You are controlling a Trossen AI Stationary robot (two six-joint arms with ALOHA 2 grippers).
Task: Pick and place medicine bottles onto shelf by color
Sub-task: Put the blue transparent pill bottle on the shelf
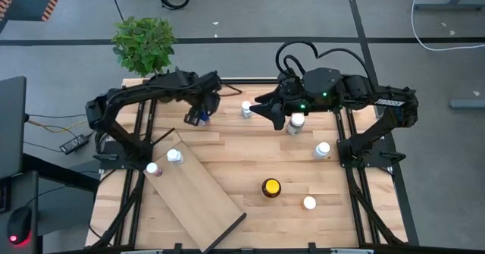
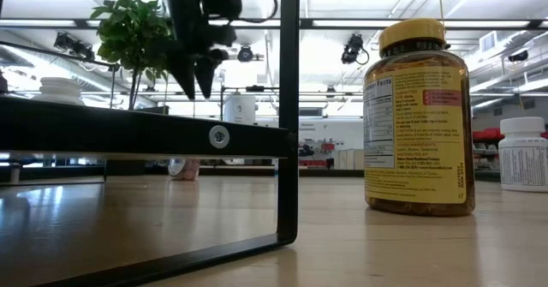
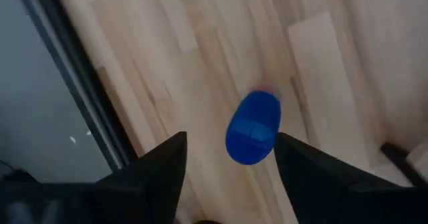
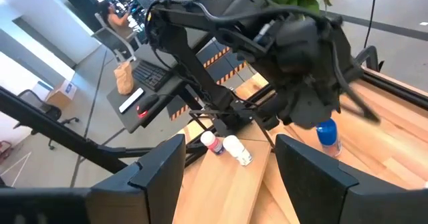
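Slatted tabletop [image 1: 250, 159], blue-capped bottle [image 3: 253, 128] between spread fingers of left end effector [image 3: 231, 157].

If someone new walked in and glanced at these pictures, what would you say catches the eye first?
Probably the blue-capped bottle, standing on the table directly below the left gripper, whose jaws stand apart over it near the far edge. Next, the large amber bottle with the yellow cap, which looms in the low view and stands toward the near middle of the table. Then the pale shelf lying diagonally at the left, already carrying two small bottles.
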